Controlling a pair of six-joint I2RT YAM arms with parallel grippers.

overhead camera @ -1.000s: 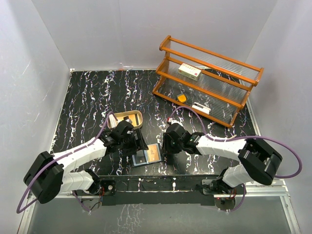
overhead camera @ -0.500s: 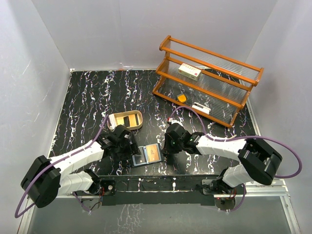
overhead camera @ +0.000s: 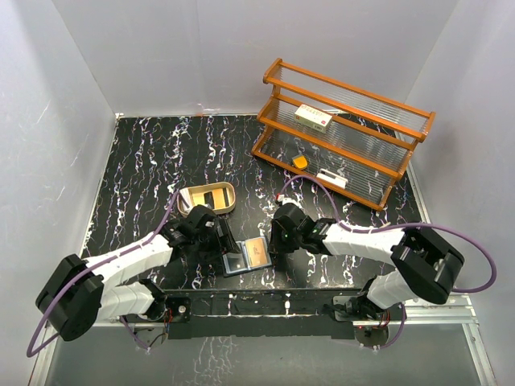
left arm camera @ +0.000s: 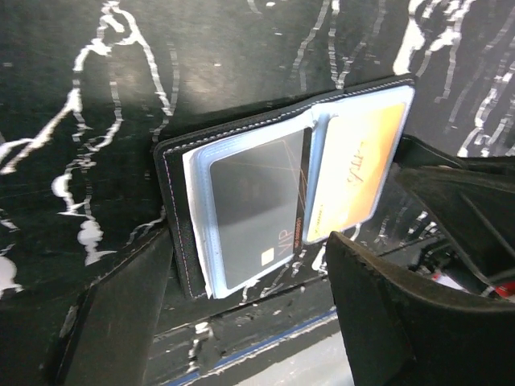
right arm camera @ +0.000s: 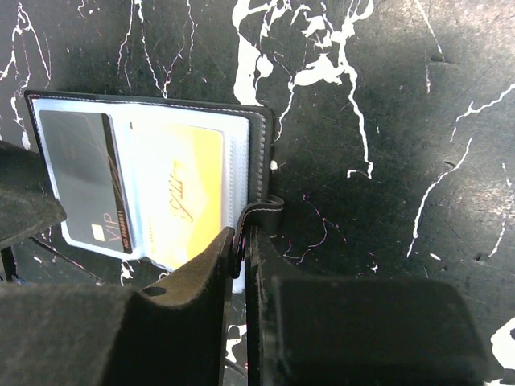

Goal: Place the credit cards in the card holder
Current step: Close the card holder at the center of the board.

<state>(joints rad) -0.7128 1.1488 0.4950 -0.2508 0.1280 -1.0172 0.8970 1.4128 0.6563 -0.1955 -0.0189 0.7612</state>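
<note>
Two flat cards (left arm camera: pixel 257 209) sit in the black bifold card holder (left arm camera: pixel 173 209); right gripper (right arm camera: pixel 241 245) has just clamped its edge, steadying it; left gripper (left arm camera: pixel 249 241) gapes.

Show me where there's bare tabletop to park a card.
Open marble lies between the tray and the back wall, and left of the rack. The near centre is crowded: the left gripper and right gripper flank the card holder.
</note>
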